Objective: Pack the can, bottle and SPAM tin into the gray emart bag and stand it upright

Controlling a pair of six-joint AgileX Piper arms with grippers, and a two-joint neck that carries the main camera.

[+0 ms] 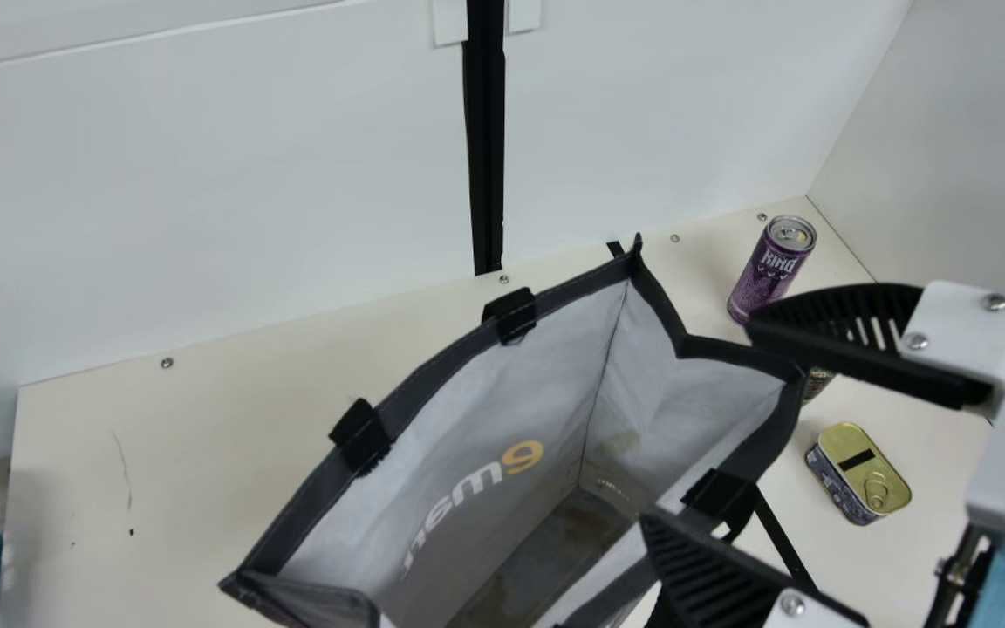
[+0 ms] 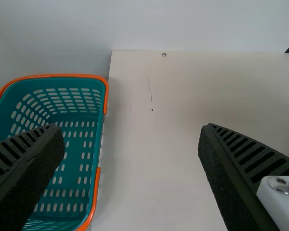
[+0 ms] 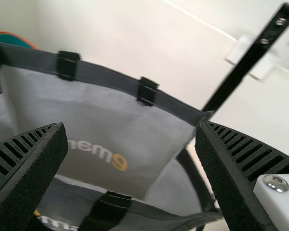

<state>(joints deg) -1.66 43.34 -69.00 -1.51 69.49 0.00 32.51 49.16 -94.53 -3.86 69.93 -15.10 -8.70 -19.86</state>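
well, gray emart bag (image 1: 468, 375) stands mid-table, mouth wide open upward. right gripper (image 1: 699, 420) at its right side, fingers spread wide, nothing between them. purple can (image 1: 769, 270) upright at far right; gold-topped tin (image 1: 862, 471) flat, right of bag, nearer than can. between them, patterned thing (image 1: 816, 384), mostly hidden behind finger. left gripper (image 2: 131, 139) also wide, above table's left part (image 2: 149, 144), beside teal basket (image 2: 102, 96).
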